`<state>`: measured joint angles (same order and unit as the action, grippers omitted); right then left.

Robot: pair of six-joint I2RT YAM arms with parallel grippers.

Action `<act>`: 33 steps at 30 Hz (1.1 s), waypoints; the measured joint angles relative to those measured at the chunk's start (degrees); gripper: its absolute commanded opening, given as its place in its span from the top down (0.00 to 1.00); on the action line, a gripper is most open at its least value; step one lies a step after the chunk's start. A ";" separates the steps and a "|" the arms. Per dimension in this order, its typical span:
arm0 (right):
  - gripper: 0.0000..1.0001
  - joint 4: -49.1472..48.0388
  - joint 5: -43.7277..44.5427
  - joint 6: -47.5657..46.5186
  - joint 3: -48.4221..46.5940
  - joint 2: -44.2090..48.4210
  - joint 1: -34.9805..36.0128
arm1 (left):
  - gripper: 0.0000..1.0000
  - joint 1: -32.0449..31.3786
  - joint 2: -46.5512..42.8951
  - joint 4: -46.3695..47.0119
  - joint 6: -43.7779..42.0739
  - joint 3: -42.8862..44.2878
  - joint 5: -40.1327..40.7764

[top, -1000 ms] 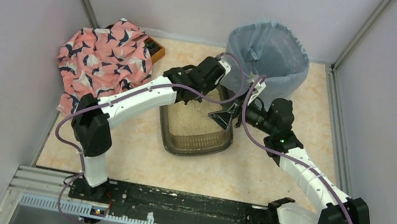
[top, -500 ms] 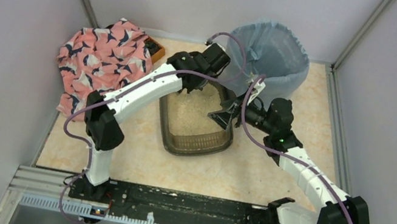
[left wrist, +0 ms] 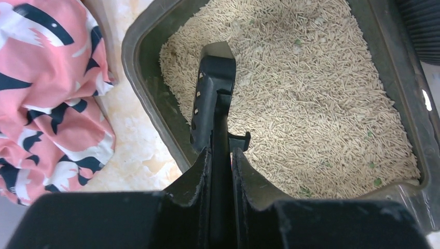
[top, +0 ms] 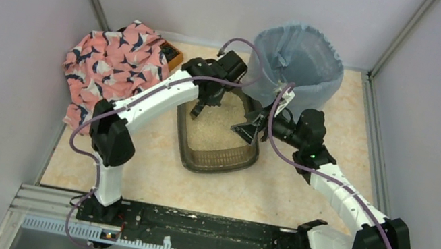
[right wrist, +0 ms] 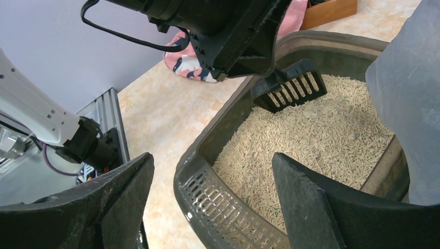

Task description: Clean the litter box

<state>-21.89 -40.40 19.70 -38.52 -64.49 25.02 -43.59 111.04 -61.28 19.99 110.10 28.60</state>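
From above, one litter box [top: 216, 154] is lying just in front of one bagged bin [top: 297, 59], with one patterned cloth [top: 114, 68] lying to its left. At the left wrist, the left gripper [left wrist: 222, 168] is clamping the handle of one black scoop [left wrist: 212, 88] above the granules. At the right wrist, the right gripper [right wrist: 218, 202] is gaping wide over the box's rim, holding nothing.

The litter box [top: 216, 162] is hemmed at far right by the lined bin [top: 297, 59] and at left by patterned cloth [top: 114, 68], while bare tabletop [top: 206, 192] is seen along its near wall.
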 measured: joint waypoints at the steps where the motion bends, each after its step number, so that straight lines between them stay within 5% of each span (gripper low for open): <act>1: 0.16 0.00 0.00 0.00 0.00 0.00 0.00 | 1.00 0.24 -0.85 1.03 0.07 -1.25 -0.66; 9: 0.16 0.02 0.04 -0.07 0.00 0.02 0.00 | 1.00 4.90 -5.86 8.28 0.13 -8.17 -9.01; 33: 0.16 0.48 1.33 -0.61 0.00 0.00 0.00 | 1.00 18.51 -2.16 17.86 1.90 -8.87 -38.62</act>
<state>-21.41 -39.07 19.09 -38.52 -64.49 25.02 -25.08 108.88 -43.42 21.89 101.23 -10.02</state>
